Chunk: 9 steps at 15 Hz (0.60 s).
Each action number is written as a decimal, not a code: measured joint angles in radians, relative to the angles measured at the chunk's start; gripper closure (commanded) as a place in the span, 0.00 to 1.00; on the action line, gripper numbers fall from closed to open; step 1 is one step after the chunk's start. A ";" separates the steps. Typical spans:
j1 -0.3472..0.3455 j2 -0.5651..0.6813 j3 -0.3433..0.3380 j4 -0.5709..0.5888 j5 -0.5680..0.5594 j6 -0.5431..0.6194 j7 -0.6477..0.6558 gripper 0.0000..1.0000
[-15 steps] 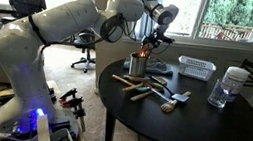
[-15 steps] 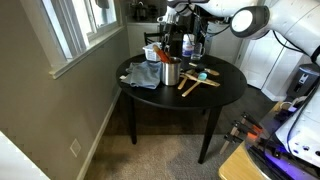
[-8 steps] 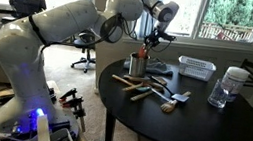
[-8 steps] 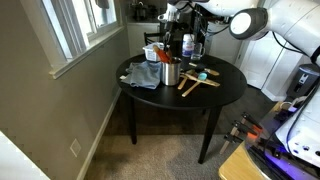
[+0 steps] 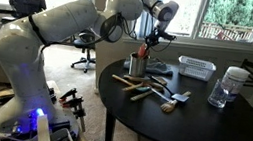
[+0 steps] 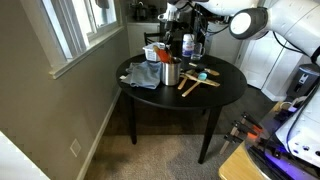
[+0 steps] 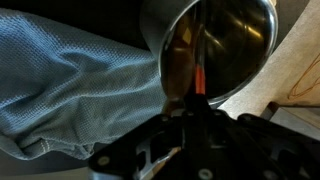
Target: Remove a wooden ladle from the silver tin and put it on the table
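Note:
The silver tin (image 5: 137, 66) (image 6: 171, 72) stands on the dark round table (image 5: 209, 128) (image 6: 225, 88). In the wrist view the tin (image 7: 225, 45) lies just ahead of the fingers. A brown wooden ladle handle (image 7: 176, 65) and a thin orange handle (image 7: 203, 78) rise out of it toward the camera. My gripper (image 5: 149, 44) (image 6: 168, 48) (image 7: 190, 108) hangs right above the tin, shut on the top of the orange handle. The orange handle sits tight between the fingers. The ladle's bowl is hidden inside the tin.
Several wooden utensils (image 5: 136, 85) (image 6: 195, 85) lie loose on the table beside the tin. A blue cloth (image 6: 143, 76) (image 7: 70, 95) lies next to it. A white slotted basket (image 5: 196, 67) and a clear jar (image 5: 228, 88) stand further off. A teal utensil (image 6: 203, 73) lies near the middle.
The jaws have closed from wide open to shut round the handle above the tin. The arm has barely moved; the tin and utensils have not moved.

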State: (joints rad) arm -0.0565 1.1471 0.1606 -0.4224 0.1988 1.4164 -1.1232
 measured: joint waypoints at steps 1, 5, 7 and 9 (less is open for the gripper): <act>0.000 0.000 -0.001 0.000 0.000 0.000 0.000 0.91; 0.002 -0.003 -0.001 0.003 0.000 0.000 0.000 0.93; 0.005 -0.014 -0.001 0.021 0.000 0.001 0.000 0.93; 0.011 -0.038 -0.003 0.048 0.000 0.002 0.000 0.92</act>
State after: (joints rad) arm -0.0450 1.1092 0.1576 -0.3741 0.1988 1.4189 -1.1232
